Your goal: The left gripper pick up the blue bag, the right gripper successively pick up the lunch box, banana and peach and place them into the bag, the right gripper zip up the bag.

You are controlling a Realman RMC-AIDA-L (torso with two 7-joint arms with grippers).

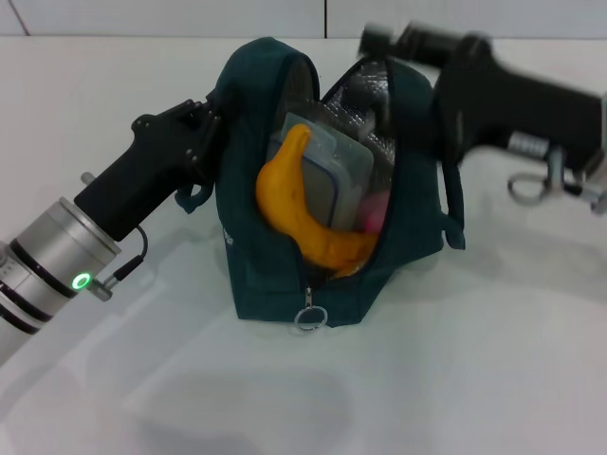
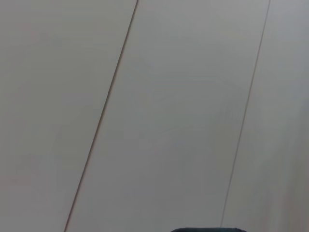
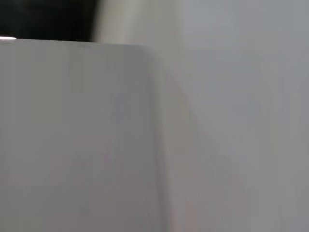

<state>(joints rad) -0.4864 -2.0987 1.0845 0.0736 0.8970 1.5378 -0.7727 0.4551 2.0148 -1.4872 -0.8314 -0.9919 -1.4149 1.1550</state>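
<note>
- Far left in the head view, the left arm comes in low from the near-left corner, silver cuff with its green light (image 1: 82, 281) glowing, and angles up and inward toward the bag.
- The left claw (image 1: 211, 118) is up against the bag's left side near the top, pinched on the fabric or a handle there, so it's holding the blue bag (image 1: 332, 284). Can't make out exactly which bit of fabric it has.
- A small loop of the bag's strap (image 1: 196, 197) hangs just under that claw.
- The bag stands upright on the white desk (image 1: 455, 379), mouth wide open, silver lining (image 1: 365, 90) showing at the back.
- Inside, going left to right: the banana (image 1: 299, 209) leans diagonally across the opening, tip up at the left, lower end curving toward the bag's front right.
- Behind it, the lunch box (image 1: 337, 171) stands on edge against the lining.
- A bit of pink, the peach (image 1: 375, 216), peeks out low on the right, tucked beside the box.
- The ring zip pull (image 1: 310, 318) dangles at the front bottom of the bag, zip not closed.
- On the right, the right arm (image 1: 512, 95) stretches in from the right edge, level and above the desk, blurry. Its claw (image 1: 384, 43) sits over the bag's back right rim; honestly can't tell if it's wide or narrow.
- Left wrist view only shows pale panels plus a dark sliver (image 2: 207, 230) at the edge; right wrist view is just blurred pale surfaces.
</note>
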